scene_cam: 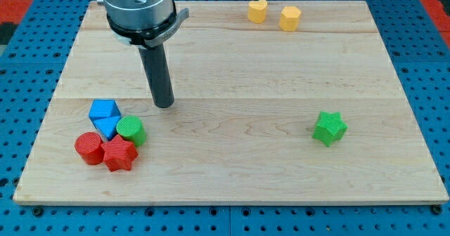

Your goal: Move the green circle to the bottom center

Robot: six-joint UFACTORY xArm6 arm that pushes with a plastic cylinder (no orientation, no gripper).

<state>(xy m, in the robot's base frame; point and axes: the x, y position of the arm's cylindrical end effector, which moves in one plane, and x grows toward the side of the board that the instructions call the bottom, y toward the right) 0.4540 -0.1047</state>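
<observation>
Green circle [131, 130] sits lower left of the frame, touching the blue blocks [105, 118] and red star [119, 154]; my tip [164, 105] is just above-right, no claw fitted, so a sloppy push likely drags neighbours along.

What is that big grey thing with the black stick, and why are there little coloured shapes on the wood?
That grey thing is the end of a robot arm. It has no hand, only a dark rod; my tip slides along the wooden board and nudges blocks. There is just one picture, from a camera looking down at the board. Nothing is held; the rod can only push.

At the view's bottom left sits a huddle: a green circle, two blue blocks, a red circle and a red star. My tip stands just above and to the right of the green circle, not touching it. A green star sits alone on the right. A yellow heart and a yellow hexagon rest at the top.
</observation>
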